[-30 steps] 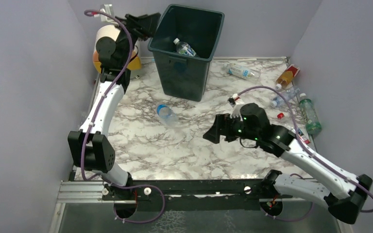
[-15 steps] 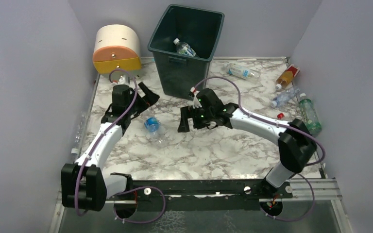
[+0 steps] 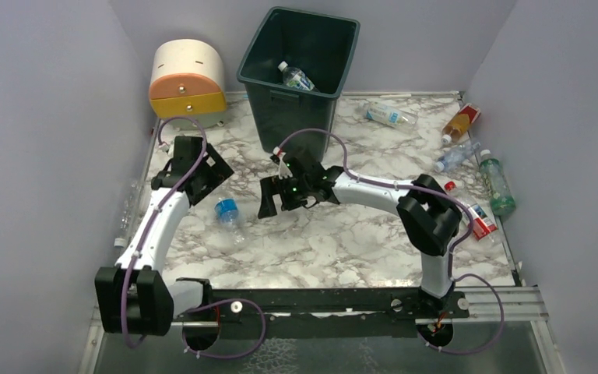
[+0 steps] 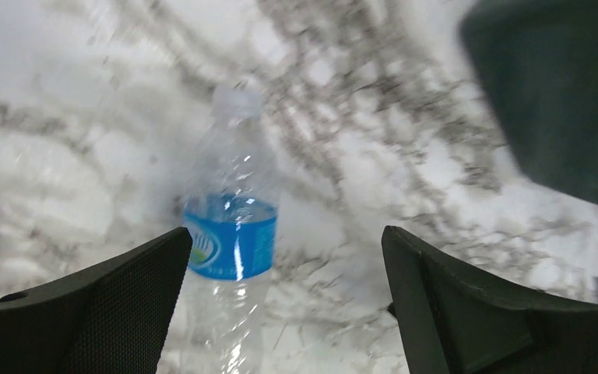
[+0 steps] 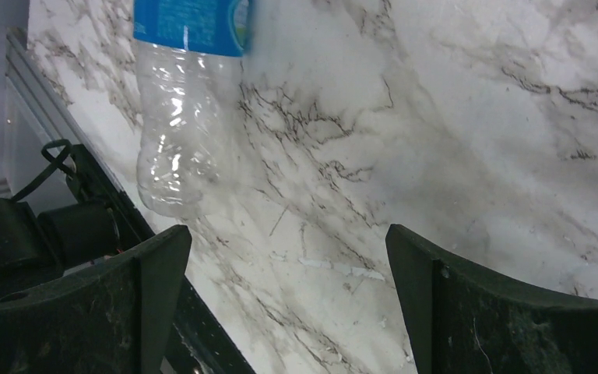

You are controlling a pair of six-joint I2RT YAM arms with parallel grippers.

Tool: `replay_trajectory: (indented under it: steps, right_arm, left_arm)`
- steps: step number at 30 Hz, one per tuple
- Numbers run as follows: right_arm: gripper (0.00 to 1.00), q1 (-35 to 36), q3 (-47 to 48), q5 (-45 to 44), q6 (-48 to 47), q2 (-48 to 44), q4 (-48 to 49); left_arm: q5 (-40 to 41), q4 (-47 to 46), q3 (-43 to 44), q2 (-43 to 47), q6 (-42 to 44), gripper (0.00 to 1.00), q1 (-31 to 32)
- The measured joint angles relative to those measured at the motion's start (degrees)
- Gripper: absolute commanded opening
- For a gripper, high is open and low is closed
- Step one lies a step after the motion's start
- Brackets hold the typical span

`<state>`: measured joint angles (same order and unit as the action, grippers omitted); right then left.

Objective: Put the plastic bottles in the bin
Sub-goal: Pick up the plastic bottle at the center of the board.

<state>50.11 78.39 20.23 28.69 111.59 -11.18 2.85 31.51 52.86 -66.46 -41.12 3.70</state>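
A rounded cream drawer unit (image 3: 188, 78), with an orange drawer above a yellow one, stood in the far left corner of a grey-veined white marble table (image 3: 342, 241). Pale lilac walls (image 3: 39, 117) enclosed three sides, and a metal rail (image 3: 319, 300) ran along the near edge.

Bottle (image 3: 226, 212) on table (image 3: 319, 241) btwn left end effector (image 3: 210, 176) & right end effector (image 3: 267, 199); bin (image 3: 292, 125) behind both.
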Motion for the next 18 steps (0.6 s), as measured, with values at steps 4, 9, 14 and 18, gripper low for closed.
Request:
replay_trajectory:
  steps: [4,9,14,18]
  right_arm:
    - [0.99,0.04,-2.82,0.0,0.44,-1.7,-0.52]
    - [0.99,-0.09,-6.78,-0.46,0.46,-7.52,-1.16]
    - [0.99,-0.09,-10.67,-0.61,0.42,-14.49,-0.17]
    - [1.0,-0.09,-13.14,-0.26,0.37,-15.65,1.18]
  left_arm:
    - [4.09,11.74,2.64,-7.06,-3.78,0.97,0.04]
    - [6.86,20.74,4.5,-19.15,-6.56,0.91,0.11]
    - [9.4,25.03,5.05,-28.02,-8.55,0.91,1.97]
    - [11.37,27.15,7.72,-30.05,-10.03,0.87,4.42]
